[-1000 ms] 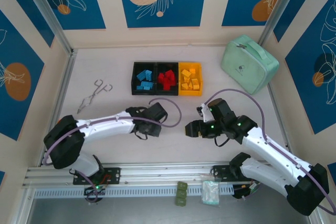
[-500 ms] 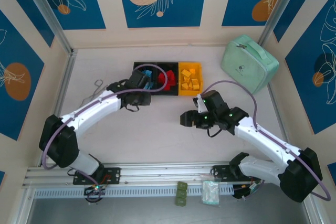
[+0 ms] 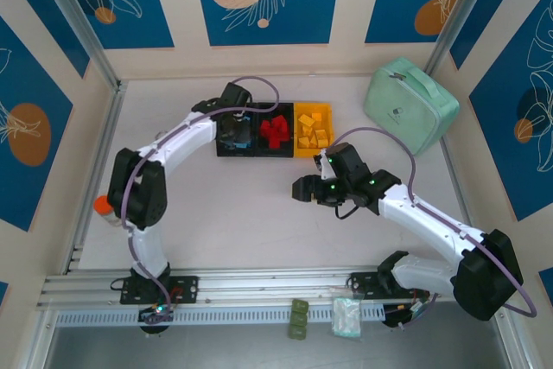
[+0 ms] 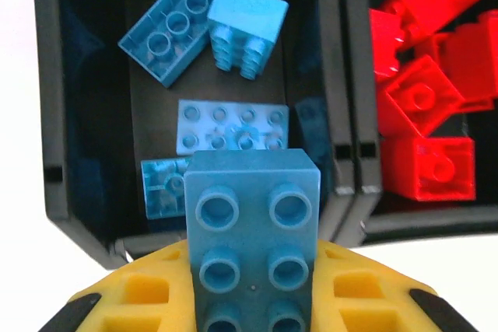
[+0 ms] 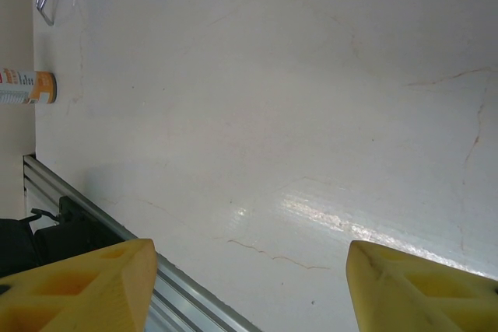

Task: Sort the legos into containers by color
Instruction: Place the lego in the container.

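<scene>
Left arm swung from mid-worktop up to the bins. Left fingers (image 3: 232, 130) clenched on blue brick (image 4: 252, 227), long axis pointing out from fingers, hanging over near wall of left black bin (image 4: 47, 114), other blue bricks (image 4: 233, 126) lying inside. Right fingers (image 3: 300, 189) apart, empty, over bare worktop (image 5: 272, 75).

I am holding a light blue brick (image 4: 252, 231) in the left gripper (image 4: 250, 305) above the black bin (image 4: 47, 114) containing blue bricks (image 4: 233, 126).

1. Light blue brick (image 4: 253, 215) between the left gripper's (image 4: 253, 309) yellow fingers (image 4: 132, 301).
2. Beyond it: blue legos (image 4: 233, 126) in a black bin (image 4: 47, 114), red legos (image 4: 424, 99) to the right.
3. Below the right gripper (image 5: 249, 285): white table (image 5: 272, 75).
</scene>
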Motion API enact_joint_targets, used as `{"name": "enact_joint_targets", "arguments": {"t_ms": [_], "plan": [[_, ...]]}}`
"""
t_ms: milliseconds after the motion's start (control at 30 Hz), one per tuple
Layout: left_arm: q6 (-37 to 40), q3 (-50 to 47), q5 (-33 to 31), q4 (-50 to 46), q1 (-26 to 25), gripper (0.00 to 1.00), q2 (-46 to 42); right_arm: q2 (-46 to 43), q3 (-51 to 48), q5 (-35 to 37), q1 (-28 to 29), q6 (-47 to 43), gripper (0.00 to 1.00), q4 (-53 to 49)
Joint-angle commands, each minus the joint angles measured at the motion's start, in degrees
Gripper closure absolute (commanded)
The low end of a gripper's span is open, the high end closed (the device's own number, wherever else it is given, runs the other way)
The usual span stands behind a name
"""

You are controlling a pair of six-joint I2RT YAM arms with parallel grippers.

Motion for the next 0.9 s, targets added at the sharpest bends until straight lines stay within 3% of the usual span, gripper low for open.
{"name": "enact_joint_targets", "arguments": {"t_ms": [0, 367, 567, 867], "plan": [[2.54, 4.87, -2.34, -3.12, 0.98, 0.81, 3.91, -0.69, 0.60, 0.74, -0.02, 0.72, 0.34, -0.13], [4.02, 11.00, -6.59, -5.32, 1.93, 0.75, 10.83, 0.23, 0.78, 0.83, 0.15, 1.23, 0.34, 0.33], [4.18, 11.12, -6.76, -5.47, 1.98, 0.46, 10.04, 0.47, 0.87, 0.97, 0.51, 1.33, 0.34, 0.42], [3.78, 4.27, -4.39, -1.94, 1.86, 0.39, 1.23, 1.53, 2.05, 2.98, 0.44, 0.19, 0.32, 0.13]]}}
